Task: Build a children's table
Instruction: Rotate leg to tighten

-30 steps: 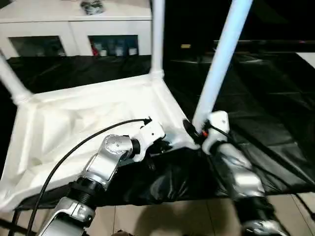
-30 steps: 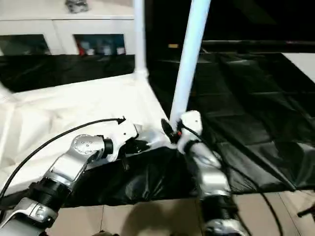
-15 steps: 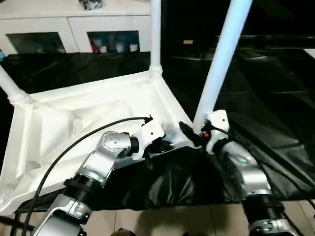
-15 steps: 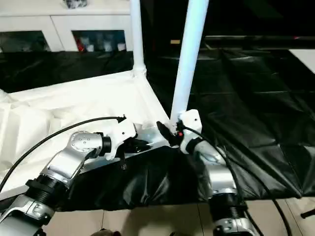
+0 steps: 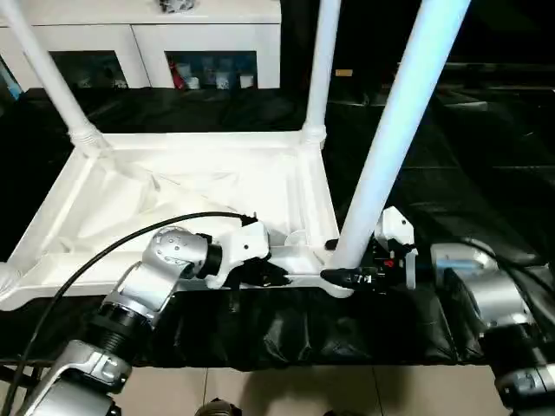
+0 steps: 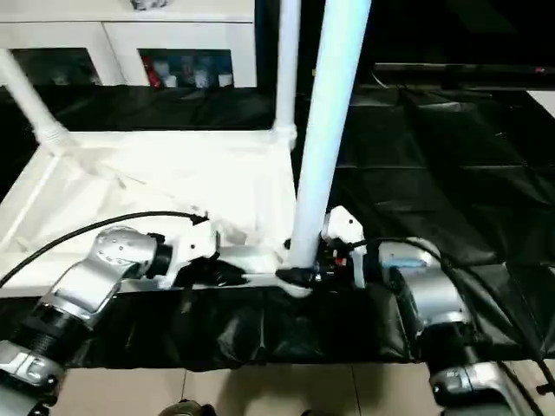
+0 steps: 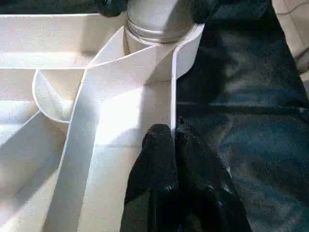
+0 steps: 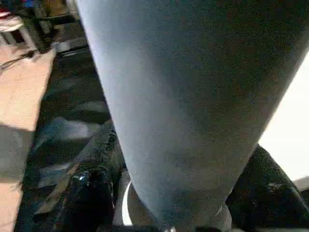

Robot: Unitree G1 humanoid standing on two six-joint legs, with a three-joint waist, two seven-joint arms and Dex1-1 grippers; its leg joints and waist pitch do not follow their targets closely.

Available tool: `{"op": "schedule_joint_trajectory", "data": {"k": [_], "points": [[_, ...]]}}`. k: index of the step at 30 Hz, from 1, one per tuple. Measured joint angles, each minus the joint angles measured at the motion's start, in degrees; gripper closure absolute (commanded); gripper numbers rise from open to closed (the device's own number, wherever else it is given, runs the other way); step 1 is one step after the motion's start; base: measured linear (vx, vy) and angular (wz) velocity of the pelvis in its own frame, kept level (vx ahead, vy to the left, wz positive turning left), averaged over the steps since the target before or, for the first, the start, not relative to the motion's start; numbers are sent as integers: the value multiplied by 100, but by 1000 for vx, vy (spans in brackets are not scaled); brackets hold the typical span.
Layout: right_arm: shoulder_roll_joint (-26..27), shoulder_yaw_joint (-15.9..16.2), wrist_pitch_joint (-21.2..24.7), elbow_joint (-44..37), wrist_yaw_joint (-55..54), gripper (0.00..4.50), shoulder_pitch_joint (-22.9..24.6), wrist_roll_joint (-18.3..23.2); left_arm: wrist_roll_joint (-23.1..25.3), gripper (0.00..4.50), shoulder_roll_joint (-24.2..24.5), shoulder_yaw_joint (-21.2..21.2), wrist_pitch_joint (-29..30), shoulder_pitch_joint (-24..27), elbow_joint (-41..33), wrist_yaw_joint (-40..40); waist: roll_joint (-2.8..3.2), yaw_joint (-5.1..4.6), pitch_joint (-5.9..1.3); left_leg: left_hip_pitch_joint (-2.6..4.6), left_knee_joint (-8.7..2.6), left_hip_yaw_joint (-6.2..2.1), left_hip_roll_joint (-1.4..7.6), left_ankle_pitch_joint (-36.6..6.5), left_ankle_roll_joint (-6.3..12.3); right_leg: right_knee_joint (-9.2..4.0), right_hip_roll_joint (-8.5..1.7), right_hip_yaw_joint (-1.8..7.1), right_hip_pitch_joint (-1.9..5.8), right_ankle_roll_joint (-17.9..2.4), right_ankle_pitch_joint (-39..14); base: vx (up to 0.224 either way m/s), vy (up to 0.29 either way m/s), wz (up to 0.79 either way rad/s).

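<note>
One tabletop, three legs, two grippers

On the tabletop (image 5: 182, 186), three legs (image 5: 395, 130) stand in corner sockets; two grippers (image 5: 279, 276) meet at its near edge; one cabinet (image 5: 156, 39) behind.

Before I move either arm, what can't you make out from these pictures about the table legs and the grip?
- Near leg: its top is cut off by the upper edge in both head views.
- Its base in the corner socket: partly hidden by the right claw, so how deep it sits is unclear.
- Right wrist view: the leg blocks the tabletop.
- Left claw, shut, by the tabletop rim: whether it grips the rim is unclear.
</note>
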Motion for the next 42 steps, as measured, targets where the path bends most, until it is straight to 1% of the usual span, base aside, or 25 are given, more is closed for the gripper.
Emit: {"op": "schedule_joint_trajectory", "data": {"k": [3, 4, 8, 14, 18, 20, 24, 26, 27, 29, 31, 34, 36, 37, 38, 39, 40, 42], "points": [[-73, 95, -47, 153, 309, 218, -159, -6, -71, 450, 58, -16, -18, -1, 5, -116, -7, 12, 4, -9, 7, 1, 0, 1, 0, 26, -1, 3, -19, 0, -6, 0, 0, 0], [-94, 122, -67, 182, 426, 218, -198, -14, -79, 450, 72, -18, -58, -10, 25, -165, -8, 21, 5, -17, 8, 1, 0, 1, 1, 32, -1, 3, -29, 0, -6, 0, 0, 0], [-109, 160, -186, 326, 559, 242, -293, -29, -82, 450, 76, -18, -110, -66, 120, -237, -8, 33, 5, -25, 17, 2, 1, 10, 16, 40, -1, 5, -39, 0, -6, 0, 0, 0], [-98, 166, -227, 334, 558, 249, -290, -28, -105, 450, 70, -18, -109, -82, 169, -252, -6, 30, 4, -25, 19, 4, 1, 10, 15, 40, -2, 8, -39, 0, -6, 0, 0, 0], [22, 23, -202, 257, 289, 250, -132, -25, -101, 450, 8, 10, -91, -139, 309, -219, -8, 27, 3, -14, 19, 4, 2, 0, -2, 44, -2, 8, -31, -4, -3, 0, 0, 0], [195, -169, -179, 157, -246, 250, 56, -25, -45, 450, -105, 69, 7, -181, 406, 5, -10, 23, 4, -1, 17, 4, 2, -1, -4, 43, -2, 7, -17, -17, 5, 0, 0, 0], [779, -607, -150, 59, -1698, 252, 354, -67, 126, 450, -387, 169, 316, -204, 441, 637, -13, -14, 6, 31, 15, 4, -1, -2, -7, 35, -5, 8, 6, 6, -8, 0, 0, 0], [1038, -745, -117, 36, -2439, 252, 414, -134, 206, 450, -536, 177, 497, -218, 421, 963, -17, -54, 7, 53, 12, 3, -4, 1, -12, 22, -9, 8, 19, 11, -11, 0, 0, 0], [1258, -880, -120, 22, -2903, 252, 451, -225, 273, 450, -635, 195, 638, -217, 380, 1169, -25, -80, 7, 61, 7, 2, -4, 1, -12, 16, -9, 6, 23, 15, -13, 0, 0, 0], [1567, -1015, -130, 1, -3654, 252, 466, -354, 335, 450, -800, 221, 857, -206, 300, 1472, -26, -155, 7, 62, 1, 1, -8, 1, -13, -5, -10, 6, 24, 17, -15, 0, 0, 0], [1901, -1168, -163, 18, -4410, 252, 449, -509, 440, 450, -981, 238, 1018, -177, 213, 1805, -26, -189, 6, 61, -8, 0, -8, 1, -13, -27, -9, 4, 24, 17, -15, 0, 0, 0], [2306, -1249, -236, 295, -5500, 252, 204, -751, 583, 450, -1224, 285, 1170, -133, 144, 2286, -18, -241, 5, 59, -9, 0, -10, 1, -13, -43, -9, 4, 23, 15, -14, 0, 0, 0], [2400, -1249, -265, 481, -5860, 252, 32, -817, 608, 450, -1317, 288, 1195, -122, 146, 2485, -18, -266, 4, 57, -11, 0, -10, 1, -13, -51, -9, 4, 23, 13, -12, 0, 0, 0], [2453, -1265, -316, 575, -6006, 252, -35, -852, 611, 450, -1354, 290, 1195, -114, 149, 2572, -8, -276, 4, 56, -11, 0, -10, 1, -14, -53, -8, 4, 24, 8, -9, 0, 0, 0], [2500, -1281, -341, 584, -6103, 196, -44, -890, 612, 450, -1370, 292, 1190, -110, 147, 2594, -2, -281, 1, 54, -12, 0, -12, 1, -14, -56, -8, 6, 24, 1, 0, 0, 0, 0], [2532, -1287, -367, 578, -6162, 196, -44, -922, 611, 450, -1372, 292, 1176, -106, 145, 2601, 7, -286, -2, 53, -12, 0, -14, 1, -14, -56, -8, 7, 25, -6, 14, 0, 0, 0], [2553, -1288, -385, 562, -6186, 182, -41, -921, 611, 450, -1373, 292, 1153, -99, 135, 2621, 11, -287, -4, 53, -12, 0, -16, 1, -14, -57, -8, 10, 26, -11, 38, 0, 0, 0], [2638, -1322, -367, 489, -6191, 176, -15, -890, 611, 450, -1374, 309, 1151, -83, 100, 2645, 33, -288, -4, 55, -24, -1, -15, 0, -14, -60, -7, 7, 25, -30, 51, 0, 0, 0]]}}
